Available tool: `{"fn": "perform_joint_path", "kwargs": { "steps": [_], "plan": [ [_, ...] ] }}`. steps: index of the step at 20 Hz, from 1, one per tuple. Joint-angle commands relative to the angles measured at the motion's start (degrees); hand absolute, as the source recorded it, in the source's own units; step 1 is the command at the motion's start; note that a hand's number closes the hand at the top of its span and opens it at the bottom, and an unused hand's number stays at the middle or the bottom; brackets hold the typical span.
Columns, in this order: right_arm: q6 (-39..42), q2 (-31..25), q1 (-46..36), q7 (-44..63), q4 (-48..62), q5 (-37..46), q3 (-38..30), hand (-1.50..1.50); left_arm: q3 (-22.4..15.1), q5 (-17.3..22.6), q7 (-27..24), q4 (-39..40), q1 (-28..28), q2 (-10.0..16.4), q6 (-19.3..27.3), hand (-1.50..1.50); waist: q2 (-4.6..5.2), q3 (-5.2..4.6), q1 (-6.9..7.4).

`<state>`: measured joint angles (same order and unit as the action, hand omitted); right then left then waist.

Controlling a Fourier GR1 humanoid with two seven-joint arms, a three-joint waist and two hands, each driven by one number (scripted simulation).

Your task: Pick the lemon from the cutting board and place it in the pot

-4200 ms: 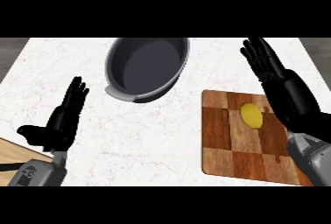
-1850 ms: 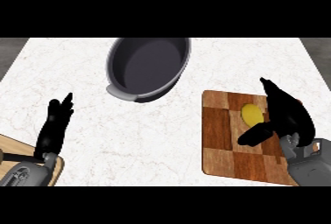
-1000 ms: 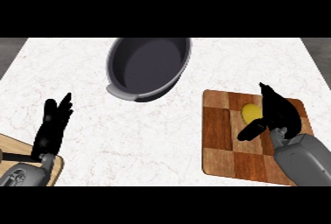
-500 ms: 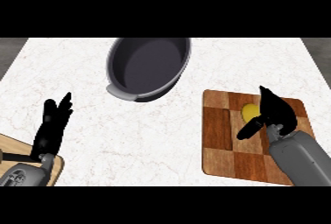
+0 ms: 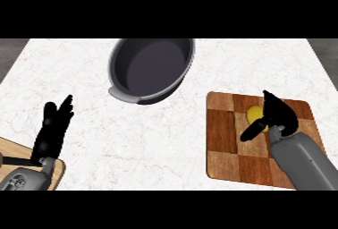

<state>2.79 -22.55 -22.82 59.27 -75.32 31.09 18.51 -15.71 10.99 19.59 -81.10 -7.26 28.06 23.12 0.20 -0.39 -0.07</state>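
- The lemon (image 5: 253, 113) lies on the wooden cutting board (image 5: 224, 147), in its upper half, partly hidden by the right robot hand (image 5: 277, 117).
- The right robot hand is over the lemon, its fingers (image 5: 271, 99) nearly straight and pointing away from the robot, and its thumb (image 5: 251, 132) spread out to the left across the fruit's near side. It is open and not closed round the lemon; whether it touches the lemon I cannot tell.
- The dark grey oval pot (image 5: 152, 67) stands on the white marbled bench (image 5: 165, 143), up and to the left of the cutting board and well apart from it.
- The left robot hand (image 5: 52, 129) rests open, fingers up, near the view's lower left and holds nothing.
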Motion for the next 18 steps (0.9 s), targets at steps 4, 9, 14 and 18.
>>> {"fn": "perform_joint_path", "kwargs": {
  "steps": [4, 9, 14, 18],
  "plan": [
    [-1.1, 2.9, 0.9, -1.0, 4.9, 2.2, -1.2, -1.5, 4.7, -1.5, -2.9, 3.2, 0.9, 4.9, -3.5, 0.0, -0.11, 0.38, 0.42],
    [-2.6, 3.4, 0.4, -6.1, 9.7, 2.5, -3.5, 1.5, 5.3, -1.9, 1.0, -0.5, 0.6, 5.9, -3.9, 0.0, -0.1, 0.43, 0.73],
    [-4.6, 1.7, 0.1, -10.0, 8.5, 7.2, -2.0, 1.5, 7.1, -1.1, -2.5, 5.8, -1.3, 4.7, -6.3, 0.0, -0.01, 0.37, 0.25],
    [-4.6, -0.2, 0.8, -11.6, 9.2, 10.6, -0.8, 1.5, 6.4, -2.6, 0.6, -0.6, 1.9, 5.5, -4.5, 0.0, -0.24, 0.42, 0.68]
  ]
}}
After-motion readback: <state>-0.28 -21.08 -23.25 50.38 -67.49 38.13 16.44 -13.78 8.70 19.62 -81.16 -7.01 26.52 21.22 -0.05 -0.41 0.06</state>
